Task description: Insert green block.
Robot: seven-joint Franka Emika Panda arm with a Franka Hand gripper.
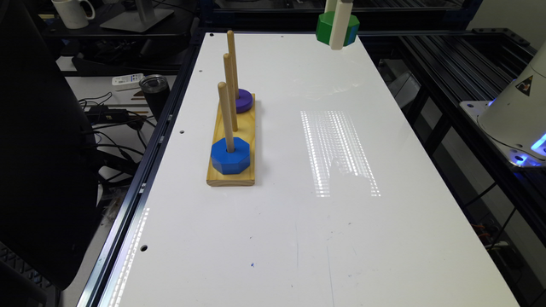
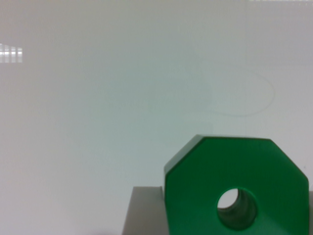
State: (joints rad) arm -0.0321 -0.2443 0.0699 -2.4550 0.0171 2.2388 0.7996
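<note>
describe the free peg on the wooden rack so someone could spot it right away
On the white table stands a wooden base with three upright pegs in a row. The free peg is the middle one: unlike its neighbours, holding the blue block and purple disc, it is bare.

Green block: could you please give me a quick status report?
Claw shut on green block, held above table's far end. Middle peg free; blue block and purple disc on the others.
</note>
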